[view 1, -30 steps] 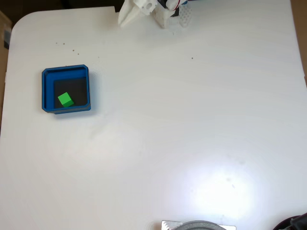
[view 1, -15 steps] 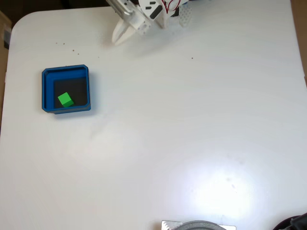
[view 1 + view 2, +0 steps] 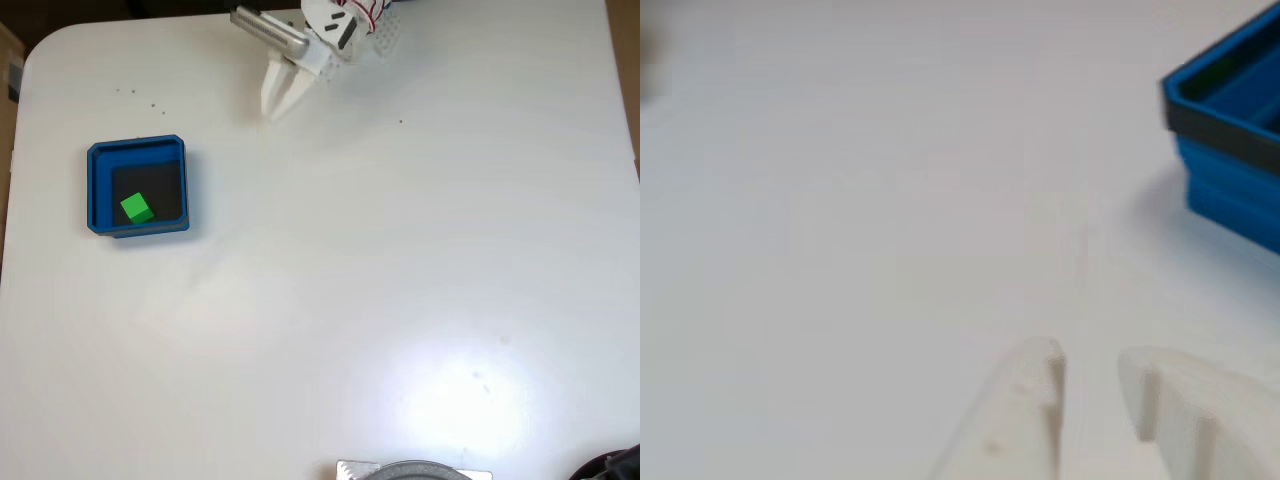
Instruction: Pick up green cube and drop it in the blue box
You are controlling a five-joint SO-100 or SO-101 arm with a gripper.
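Green cube point(image 3: 137, 209): small, bright green, plain faces, solid; sits w/ one corner turned toward the near edge in the fixed view. It rests on the dark floor of the blue box point(image 3: 96, 190), in the near-left part of that floor, close to the left wall. Cube is far smaller than the box.

Blue box: square, shallow, thick blue walls, cut corners, black inner floor. Stands on the white counter point(image 3: 400, 280) at the left side in the fixed view, well apart from the arm. In the other view one corner of the box point(image 3: 1230, 150) shows at upper right, blurred, w/ a dark band under the rim.

Tool point(image 3: 278, 104): white, at the far edge of the counter in the fixed view, tips pointing toward the near side, well right of and beyond the box. In the other view the tool point(image 3: 1092, 375) shows both fingers w/ a narrow gap between them, slightly parted, nothing held. Bare counter lies under it.
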